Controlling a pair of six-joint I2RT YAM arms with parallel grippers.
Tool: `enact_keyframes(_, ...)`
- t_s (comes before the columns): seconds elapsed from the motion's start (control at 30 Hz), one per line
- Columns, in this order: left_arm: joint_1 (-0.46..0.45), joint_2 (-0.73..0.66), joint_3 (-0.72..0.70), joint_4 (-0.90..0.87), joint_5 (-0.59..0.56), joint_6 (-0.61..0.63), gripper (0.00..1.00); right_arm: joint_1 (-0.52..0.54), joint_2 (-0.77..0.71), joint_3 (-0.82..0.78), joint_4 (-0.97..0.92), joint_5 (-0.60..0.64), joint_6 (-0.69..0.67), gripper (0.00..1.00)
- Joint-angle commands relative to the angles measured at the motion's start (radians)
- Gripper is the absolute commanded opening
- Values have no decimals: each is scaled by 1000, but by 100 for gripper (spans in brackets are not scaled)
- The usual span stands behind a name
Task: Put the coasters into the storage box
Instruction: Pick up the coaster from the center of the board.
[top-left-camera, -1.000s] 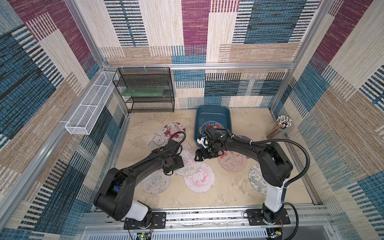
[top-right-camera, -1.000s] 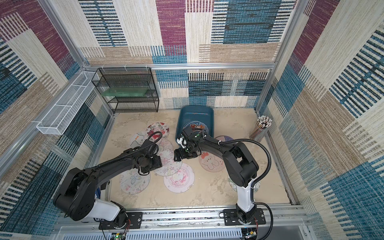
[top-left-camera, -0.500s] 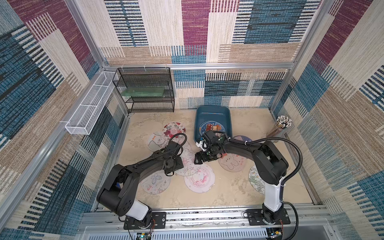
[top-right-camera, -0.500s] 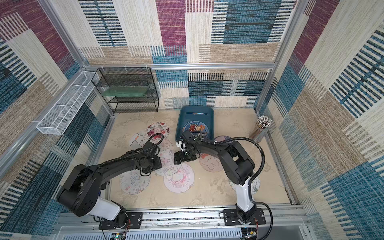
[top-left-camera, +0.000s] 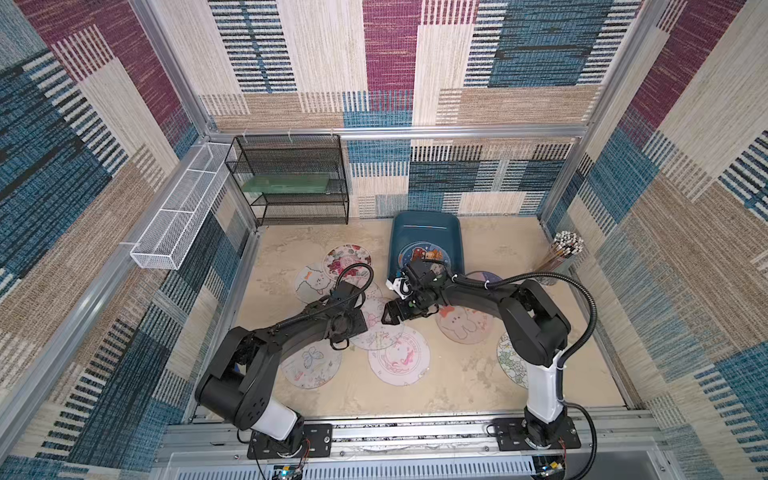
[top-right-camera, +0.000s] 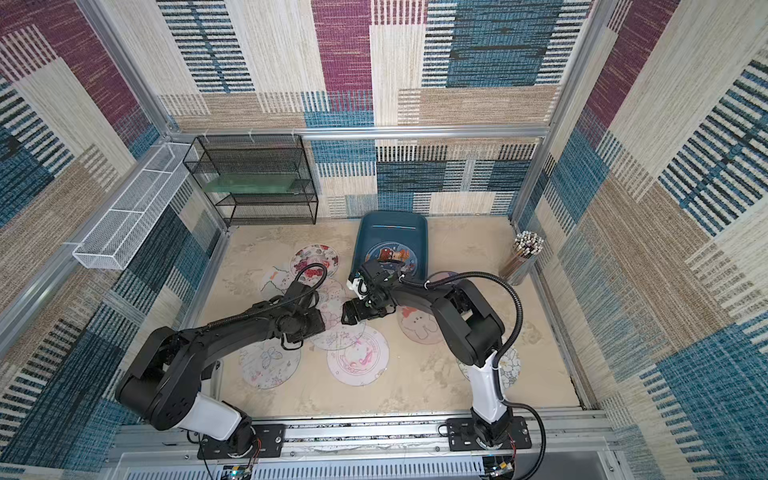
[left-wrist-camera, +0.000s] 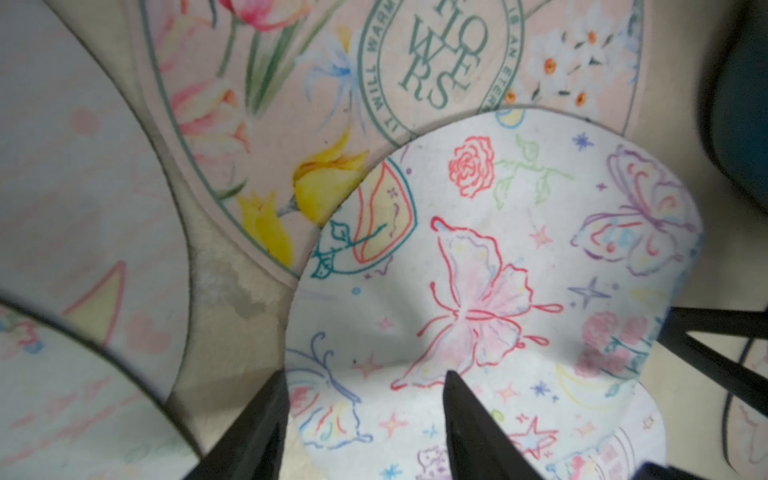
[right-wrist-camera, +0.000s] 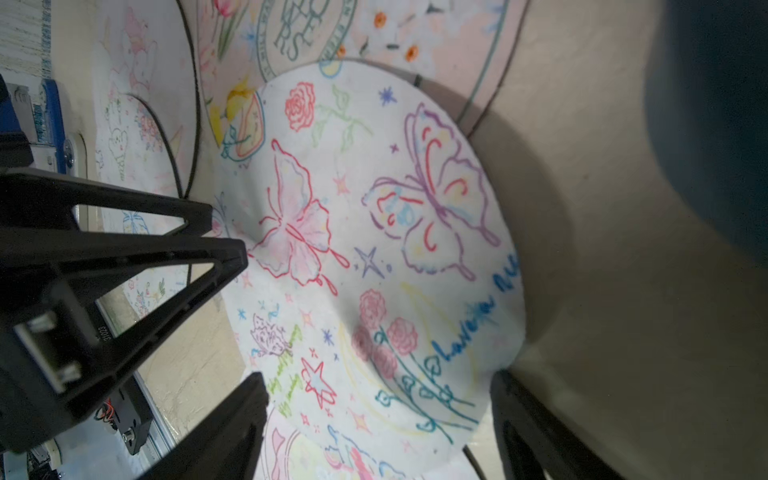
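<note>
right hand: off storage box rim, lower, nearer left hand | left hand: jaws narrower

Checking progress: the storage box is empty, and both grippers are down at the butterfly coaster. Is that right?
Not quite. The storage box is not empty: one blue cartoon coaster lies in it, as both top views show. The rest holds: the left gripper and right gripper are at the butterfly coaster.
</note>
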Motion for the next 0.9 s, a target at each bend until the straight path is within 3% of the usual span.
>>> enact_keyframes(0.0,1,25,-23,-55,64,-17,59,14,34,-14,-89,26,21,87)
enact_keyframes(0.17,1,29,-25,-56,70,-15,58,27,43,-5,-76,18,39,85)
enact_keyframes(0.27,1,27,-29,-57,71,-15,58,26,35,-4,-68,34,48,79)
enact_keyframes(0.7,2,20,-33,-64,75,-10,57,15,-6,14,-51,47,63,30)
enact_keyframes(0.87,2,3,-16,-81,72,-4,58,14,-29,59,-84,48,62,18)
